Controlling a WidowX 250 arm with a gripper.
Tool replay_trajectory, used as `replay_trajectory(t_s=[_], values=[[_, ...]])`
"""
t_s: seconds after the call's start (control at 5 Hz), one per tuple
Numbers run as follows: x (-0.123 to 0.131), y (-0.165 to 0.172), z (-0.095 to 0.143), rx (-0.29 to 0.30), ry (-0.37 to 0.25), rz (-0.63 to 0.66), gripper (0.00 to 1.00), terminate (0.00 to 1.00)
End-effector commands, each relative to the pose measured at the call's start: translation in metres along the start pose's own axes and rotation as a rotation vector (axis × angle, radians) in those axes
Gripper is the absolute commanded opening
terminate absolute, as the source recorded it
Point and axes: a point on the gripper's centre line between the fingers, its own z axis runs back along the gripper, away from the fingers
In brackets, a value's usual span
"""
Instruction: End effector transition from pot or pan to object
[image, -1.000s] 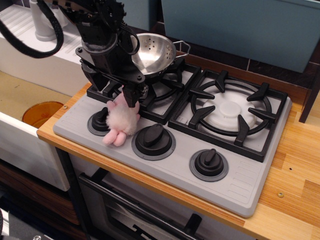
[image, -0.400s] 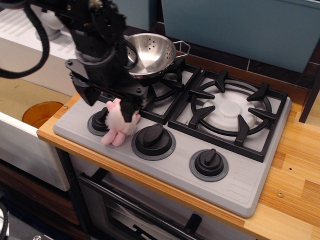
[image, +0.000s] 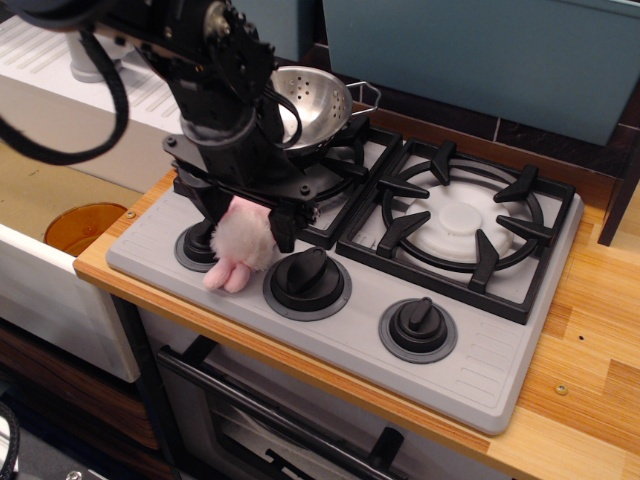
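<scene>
while hanging low over the plush animal (image: 240, 245), with the black gripper (image: 248, 222) straddling its top and fingers apart on either side, looks like the end of the crossing from the steel colander (image: 315, 105) on the rear burner. next calls for lowering a touch and closing on the fluff beside the knob (image: 307, 280).
</scene>
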Motion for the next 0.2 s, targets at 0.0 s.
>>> replay_trajectory(t_s=[0.0], values=[[0.0098, 0.0113, -0.0089, -0.003, -0.078, -0.047, 1.0, 1.0]])
